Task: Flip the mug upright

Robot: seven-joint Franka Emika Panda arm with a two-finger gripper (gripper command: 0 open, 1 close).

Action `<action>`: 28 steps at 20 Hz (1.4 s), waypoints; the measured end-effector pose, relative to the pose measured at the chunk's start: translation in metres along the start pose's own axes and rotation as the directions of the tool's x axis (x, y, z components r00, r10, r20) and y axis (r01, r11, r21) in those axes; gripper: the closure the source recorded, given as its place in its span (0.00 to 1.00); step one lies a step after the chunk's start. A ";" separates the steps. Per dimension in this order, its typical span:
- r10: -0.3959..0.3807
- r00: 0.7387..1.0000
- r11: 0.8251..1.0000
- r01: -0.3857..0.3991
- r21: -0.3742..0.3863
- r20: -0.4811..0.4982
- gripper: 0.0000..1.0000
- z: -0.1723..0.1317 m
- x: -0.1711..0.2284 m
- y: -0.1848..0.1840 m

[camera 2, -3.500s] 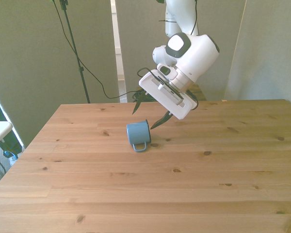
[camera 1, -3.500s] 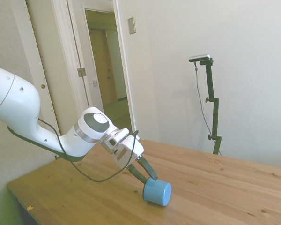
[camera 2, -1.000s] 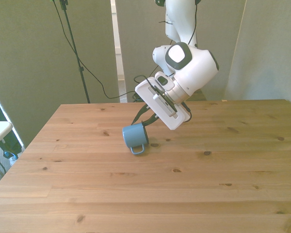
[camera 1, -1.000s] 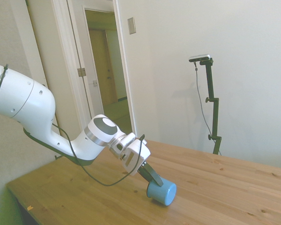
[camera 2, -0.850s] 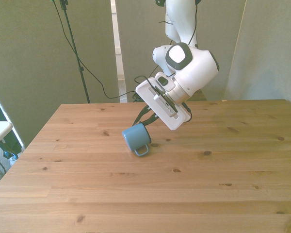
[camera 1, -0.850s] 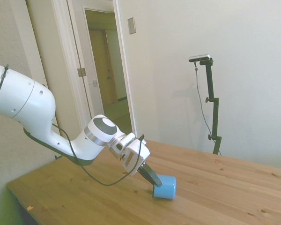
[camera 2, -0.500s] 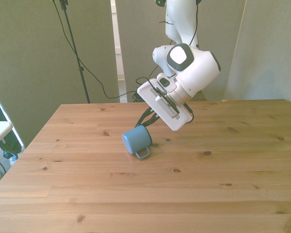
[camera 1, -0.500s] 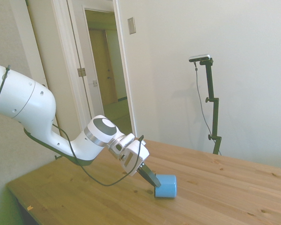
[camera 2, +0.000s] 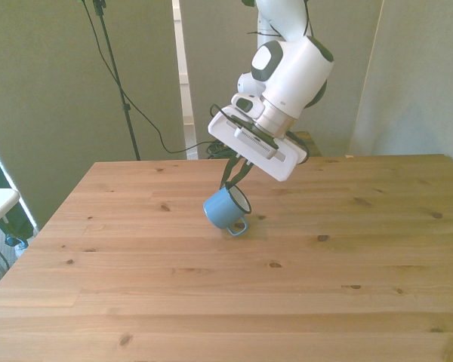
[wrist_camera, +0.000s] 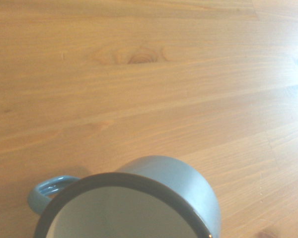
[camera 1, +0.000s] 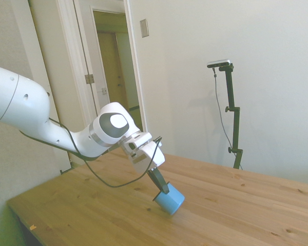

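Mug (camera 2: pixel 226 207) tilted, mouth up and angled toward the claw (camera 2: pixel 232 183), pinched at its rim by the claw's dark fingers, which are closed on the rim wall. Handle points down and toward the camera in the front view. Mug sits over the middle of the desk (camera 2: pixel 347 256), nearer the far edge. From the side view, the mug (camera 1: pixel 169 200) appears to have its lower edge at or just off the wood; contact cannot be settled.

Step in hand, as I judge it: mid-flip, the mug rotated partway from lying to standing. Next move likely calls for finishing the rotation until the base is flat, lowering it squarely, then letting go without dragging the rim.

Wrist view shows the dark rim and white inside of the mug (wrist_camera: pixel 139 198), cut off by the frame; base hidden. Fingertips largely masked by the mug in the front view.
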State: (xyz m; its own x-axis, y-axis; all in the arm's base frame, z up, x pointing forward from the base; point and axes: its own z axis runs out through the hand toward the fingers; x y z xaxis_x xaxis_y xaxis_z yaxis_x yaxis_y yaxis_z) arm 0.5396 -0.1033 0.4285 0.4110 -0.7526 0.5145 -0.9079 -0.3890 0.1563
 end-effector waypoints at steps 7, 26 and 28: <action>0.002 0.987 0.990 -0.024 0.141 0.160 1.00 -0.028 0.022 0.006; -0.103 0.800 0.956 -0.085 0.282 0.592 1.00 -0.011 0.011 -0.029; -0.117 0.770 0.957 -0.082 0.279 0.627 1.00 -0.006 0.006 -0.037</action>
State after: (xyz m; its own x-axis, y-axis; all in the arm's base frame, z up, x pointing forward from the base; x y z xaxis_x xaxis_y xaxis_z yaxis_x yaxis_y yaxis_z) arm 0.5756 -0.0905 0.4310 0.4745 -0.8673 -0.1507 -0.8793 -0.4587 -0.1283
